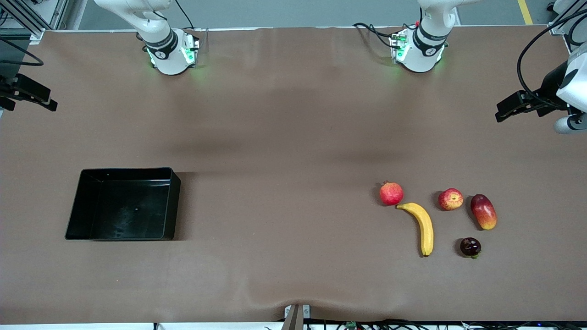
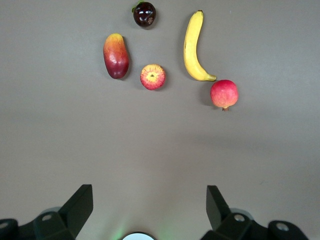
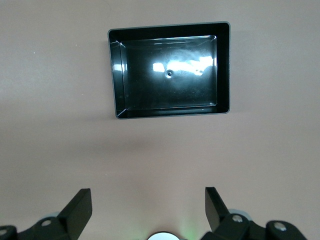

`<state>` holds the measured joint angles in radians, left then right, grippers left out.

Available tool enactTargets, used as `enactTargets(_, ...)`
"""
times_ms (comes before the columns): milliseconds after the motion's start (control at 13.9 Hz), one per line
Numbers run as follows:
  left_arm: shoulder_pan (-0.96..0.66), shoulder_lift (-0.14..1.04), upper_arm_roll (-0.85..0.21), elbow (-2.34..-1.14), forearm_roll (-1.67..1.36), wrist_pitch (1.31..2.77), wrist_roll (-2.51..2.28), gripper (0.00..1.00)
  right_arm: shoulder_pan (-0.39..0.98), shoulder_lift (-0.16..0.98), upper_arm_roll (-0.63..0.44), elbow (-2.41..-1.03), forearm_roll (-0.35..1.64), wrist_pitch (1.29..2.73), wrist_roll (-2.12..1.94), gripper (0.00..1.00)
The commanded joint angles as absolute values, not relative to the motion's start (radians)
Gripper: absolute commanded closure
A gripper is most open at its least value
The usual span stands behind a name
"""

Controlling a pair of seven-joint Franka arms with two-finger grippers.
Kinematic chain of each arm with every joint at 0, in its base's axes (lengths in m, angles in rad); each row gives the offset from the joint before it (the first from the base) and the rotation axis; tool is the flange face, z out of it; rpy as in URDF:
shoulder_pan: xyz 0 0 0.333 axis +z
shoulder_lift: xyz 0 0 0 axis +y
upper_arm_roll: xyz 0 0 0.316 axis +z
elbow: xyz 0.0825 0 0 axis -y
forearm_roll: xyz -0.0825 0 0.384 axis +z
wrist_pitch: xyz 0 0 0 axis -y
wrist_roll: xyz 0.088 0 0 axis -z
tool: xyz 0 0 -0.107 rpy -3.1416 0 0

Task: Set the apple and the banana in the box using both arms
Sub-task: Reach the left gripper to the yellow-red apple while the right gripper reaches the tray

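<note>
I have both pincers spread wide and holding nothing. The left pincer (image 2: 150, 207) hangs high over bare worktop (image 1: 293, 137) at its own end, with the fruit ahead of it and lower down; the right pincer (image 3: 148, 207) hangs the same way at its end, with the box (image 3: 224, 70) ahead of it and below.

The risk I see is a wrong pick. The apple (image 1: 450, 199) lies between the mango (image 1: 483, 211) and the banana (image 1: 422, 226), and the red pomegranate (image 1: 391, 193) lies almost against the banana's stem end, so a careless descent could close on the pomegranate or nudge it. A dark plum (image 1: 470, 246) also lies some way to the side of the banana's other tip. The banana is curved and may roll or slip if I pinch it off centre.

All the fruit is near the left pincer and well apart from the box, so the carry is long and a loose grip could drop something on the way.

The box holds nothing
</note>
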<state>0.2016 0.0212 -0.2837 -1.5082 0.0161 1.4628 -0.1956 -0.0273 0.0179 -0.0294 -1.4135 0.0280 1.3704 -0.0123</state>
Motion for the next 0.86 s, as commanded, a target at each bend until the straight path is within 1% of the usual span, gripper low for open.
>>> enactTargets(0, 0.204, 0.012, -0.291, -1.5, 0.029, 1.448, -0.189, 0.0, -0.043, -0.009, -0.017, -1.437, 0.04, 1.368, -0.014, 0.0)
enactTargets(144, 0.199, 0.017, -0.291, -1.5, 0.029, 1.45, -0.195, 0.0, -0.041, -0.009, -0.017, -1.437, 0.04, 1.37, -0.014, 0.0)
enactTargets(360, 0.19, 0.054, -0.291, -1.483, 0.029, 1.45, -0.21, 0.0, -0.043, -0.009, -0.017, -1.439, 0.04, 1.37, -0.014, 0.0)
enactTargets(504, 0.193, 0.107, -0.29, -1.483, 0.029, 1.456, -0.207, 0.0, -0.043, -0.009, -0.017, -1.445, 0.04, 1.374, -0.014, 0.0)
enactTargets(576, 0.19, 0.138, -0.29, -1.483, 0.029, 1.474, -0.209, 0.0, -0.044, -0.011, -0.017, -1.459, 0.04, 1.381, -0.014, 0.0)
enactTargets(792, 0.19, 0.217, -0.29, -1.496, 0.064, 1.613, -0.21, 0.0, -0.049, -0.011, -0.017, -1.5, 0.041, 1.425, -0.014, 0.0)
